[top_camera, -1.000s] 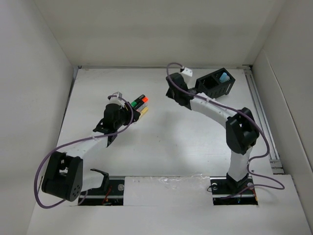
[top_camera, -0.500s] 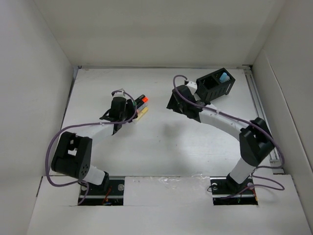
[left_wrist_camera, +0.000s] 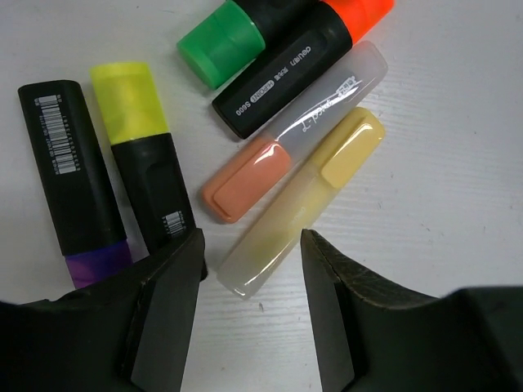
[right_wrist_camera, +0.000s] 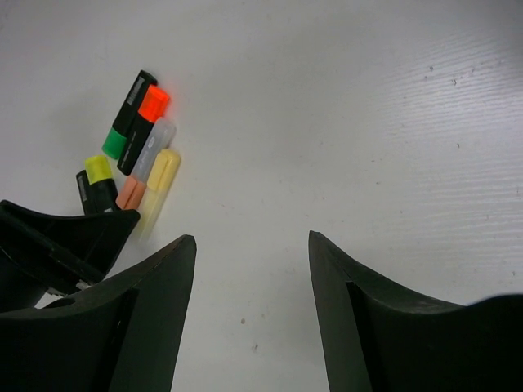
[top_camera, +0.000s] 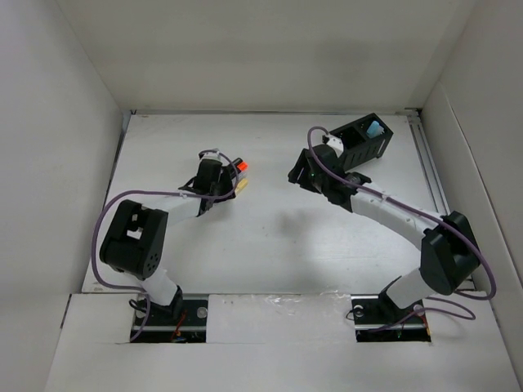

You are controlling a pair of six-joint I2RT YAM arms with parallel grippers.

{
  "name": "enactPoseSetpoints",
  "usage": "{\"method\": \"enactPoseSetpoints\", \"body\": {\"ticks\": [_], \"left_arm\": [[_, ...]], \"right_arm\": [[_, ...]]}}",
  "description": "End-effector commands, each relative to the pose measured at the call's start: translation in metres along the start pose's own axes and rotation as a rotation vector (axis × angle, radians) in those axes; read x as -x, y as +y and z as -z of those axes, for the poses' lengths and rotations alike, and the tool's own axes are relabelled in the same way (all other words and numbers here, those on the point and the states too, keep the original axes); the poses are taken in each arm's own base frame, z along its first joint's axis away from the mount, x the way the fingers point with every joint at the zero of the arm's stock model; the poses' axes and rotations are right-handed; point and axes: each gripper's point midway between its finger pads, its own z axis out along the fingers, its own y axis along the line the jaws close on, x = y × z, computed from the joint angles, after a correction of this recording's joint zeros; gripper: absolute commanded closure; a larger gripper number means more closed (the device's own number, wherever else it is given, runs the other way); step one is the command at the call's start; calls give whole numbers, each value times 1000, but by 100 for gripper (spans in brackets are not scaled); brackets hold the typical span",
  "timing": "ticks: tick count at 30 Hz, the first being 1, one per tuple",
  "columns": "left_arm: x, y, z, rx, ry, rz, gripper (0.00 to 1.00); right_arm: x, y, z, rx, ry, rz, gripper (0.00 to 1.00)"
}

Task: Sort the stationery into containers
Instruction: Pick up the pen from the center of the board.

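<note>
Several highlighters lie bunched on the white table left of centre. In the left wrist view I see a green-capped one (left_wrist_camera: 221, 42), an orange one (left_wrist_camera: 359, 12), a yellow-capped black one (left_wrist_camera: 135, 110), a black and purple one (left_wrist_camera: 69, 171), a salmon-capped clear one (left_wrist_camera: 245, 180) and a pale yellow one (left_wrist_camera: 298, 208). My left gripper (left_wrist_camera: 252, 255) is open, and the pale yellow marker's near end lies between its fingers without touching them. My right gripper (right_wrist_camera: 249, 245) is open over bare table, empty. The black organiser (top_camera: 364, 151) stands at the back right with a light blue marker (top_camera: 375, 129) in it.
White walls enclose the table on the left, back and right. A rail (top_camera: 435, 188) runs along the table's right edge. The right wrist view shows the marker bunch (right_wrist_camera: 143, 155) at upper left with the left gripper's black body (right_wrist_camera: 57, 241) beside it.
My left arm has lowered its gripper over the markers. My right wrist has moved toward the front and a little to the right, and its jaws now stand apart.
</note>
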Motion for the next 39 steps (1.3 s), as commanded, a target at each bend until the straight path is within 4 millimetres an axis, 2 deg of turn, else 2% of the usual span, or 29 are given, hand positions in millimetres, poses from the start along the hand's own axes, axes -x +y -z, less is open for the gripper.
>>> {"method": "enactPoseSetpoints", "body": {"ticks": [1, 4, 6, 7, 8, 9, 10, 11, 14, 19, 21, 23, 24, 26, 27, 28, 30, 32, 36, 37, 38, 39], "left_arm": [[14, -11, -7, -28, -14, -27, 53], [6, -12, -13, -21, 16, -46, 53], [3, -22, -14, -38, 22, -62, 53], [-1, -20, -16, -19, 23, -70, 53], [4, -28, -15, -24, 13, -90, 53], [2, -24, -17, -4, 21, -93, 53], [-9, -23, -19, 13, 49, -110, 53], [-2, -24, -19, 20, 33, -108, 53], [-9, -23, -20, 31, 48, -119, 55], [-15, -24, -18, 35, 68, -129, 68], [-22, -27, -20, 25, 85, -128, 79], [-27, -30, -22, 26, 102, -139, 85], [-32, -27, -24, 36, 121, -143, 87], [-34, -32, -25, 40, 115, -160, 84], [-34, -39, -23, 29, 116, -171, 78], [-40, -34, -27, 56, 139, -179, 72], [-41, -40, -27, 59, 136, -197, 61], [-50, -35, -30, 75, 163, -195, 59], [-49, -35, -33, 83, 158, -196, 59], [-45, -38, -33, 79, 150, -194, 62], [-47, -37, -32, 84, 158, -187, 71], [-47, -37, -32, 84, 158, -187, 75]], "right_arm": [[14, 15, 9, 78, -33, -21, 37], [16, 13, 8, 78, -32, -16, 37], [17, 15, 11, 91, -31, -19, 37], [17, 15, 11, 91, -31, -19, 37], [19, 17, 11, 97, -37, -21, 37], [19, 17, 11, 98, -37, -21, 37], [19, 17, 11, 98, -37, -21, 37], [19, 17, 11, 98, -37, -21, 37], [19, 17, 11, 98, -37, -21, 35], [22, 11, 11, 93, -37, -30, 35], [21, 9, 13, 93, -37, -30, 35], [25, 6, 12, 93, -32, -49, 35], [24, 7, 12, 100, -26, -49, 31], [21, 3, 11, 102, -8, -53, 29], [19, 5, 11, 111, 1, -52, 27], [19, 5, 11, 111, 1, -52, 27], [22, 2, 10, 105, -4, -66, 25], [23, 5, 13, 118, -3, -68, 25], [22, 6, 14, 124, 3, -67, 25], [22, 6, 14, 124, 3, -67, 25], [28, 6, 14, 125, -8, -74, 25], [28, 6, 14, 125, -8, -74, 25]]}}
